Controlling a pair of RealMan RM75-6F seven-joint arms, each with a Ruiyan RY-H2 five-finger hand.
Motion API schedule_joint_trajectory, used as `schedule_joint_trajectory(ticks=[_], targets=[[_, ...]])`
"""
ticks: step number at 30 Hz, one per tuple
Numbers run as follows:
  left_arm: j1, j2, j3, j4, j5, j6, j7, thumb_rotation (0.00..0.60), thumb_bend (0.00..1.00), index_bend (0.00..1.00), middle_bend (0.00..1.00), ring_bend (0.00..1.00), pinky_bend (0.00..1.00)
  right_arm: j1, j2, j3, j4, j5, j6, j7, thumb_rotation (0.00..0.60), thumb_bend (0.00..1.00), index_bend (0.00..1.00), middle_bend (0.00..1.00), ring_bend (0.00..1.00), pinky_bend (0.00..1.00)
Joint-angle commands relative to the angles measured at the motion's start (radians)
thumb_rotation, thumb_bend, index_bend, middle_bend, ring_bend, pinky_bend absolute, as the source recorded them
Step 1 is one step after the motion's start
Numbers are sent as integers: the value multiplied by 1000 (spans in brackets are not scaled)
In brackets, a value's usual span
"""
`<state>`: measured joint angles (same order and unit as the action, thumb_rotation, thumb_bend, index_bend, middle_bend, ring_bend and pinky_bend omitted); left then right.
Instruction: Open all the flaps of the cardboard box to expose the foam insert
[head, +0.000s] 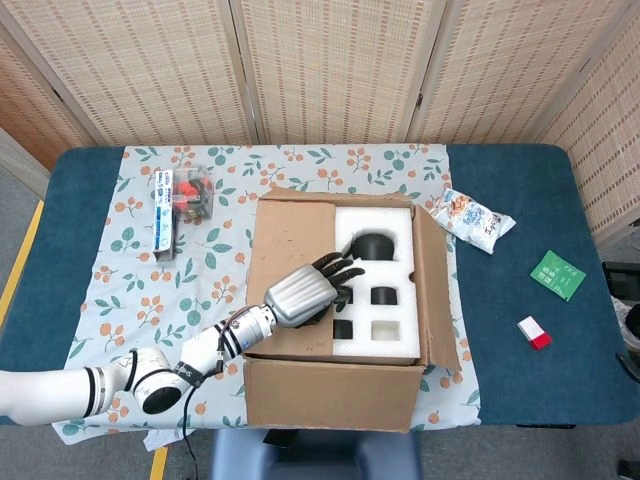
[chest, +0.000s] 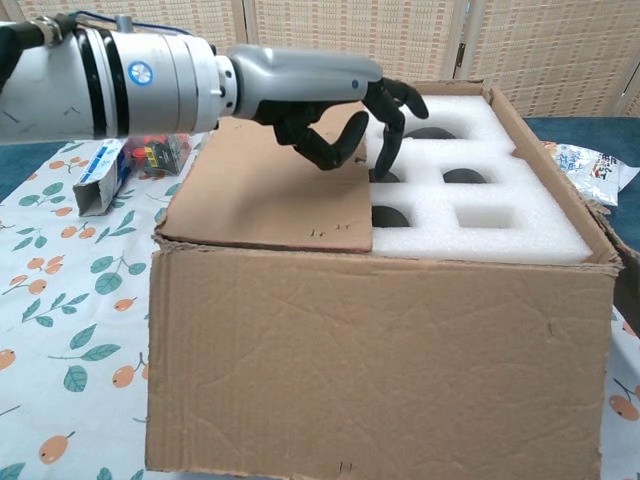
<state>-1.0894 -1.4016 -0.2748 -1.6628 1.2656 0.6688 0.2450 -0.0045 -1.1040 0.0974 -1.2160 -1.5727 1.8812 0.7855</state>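
Floral tablecloth (head: 130, 290) carries cardboard box (chest: 380, 360) at centre, left flap (head: 290, 265) down over foam insert (head: 385, 345); left hand (head: 305, 293), fingers curled, empty, at flap's right edge, contact unclear.

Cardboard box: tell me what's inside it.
Inside the cardboard box sits a white foam insert with dark items in its cutouts. The closed left flap covers the insert's left part, so nothing there can be seen. The left hand hovers over the flap's edge.
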Motion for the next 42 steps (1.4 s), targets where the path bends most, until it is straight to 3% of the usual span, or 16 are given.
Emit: schedule_joint_trajectory(ticks=[1,20,27,42], targets=[[-7,-5,8,8,-10,4,-3,600,1000,492,93,0,0,1,1,3,1,-1,-8,3,355,267,526,0,0,0],[-33,-17,64,48,-19,26,24,600,1000,506,90,0,0,7,6,13,-3,-18,-41,10,355,268,526,0,0,0],[-25,-19,94,41,-9,96,152,600,1000,520,90,0,0,8,8,14,-4,-23,-48,14,355,266,526,0,0,0],[7,-3,123,-86,-61,261,457,600,1000,527,90,0,0,0,14,6,-10,-50,-30,23,355,267,527,0,0,0]])
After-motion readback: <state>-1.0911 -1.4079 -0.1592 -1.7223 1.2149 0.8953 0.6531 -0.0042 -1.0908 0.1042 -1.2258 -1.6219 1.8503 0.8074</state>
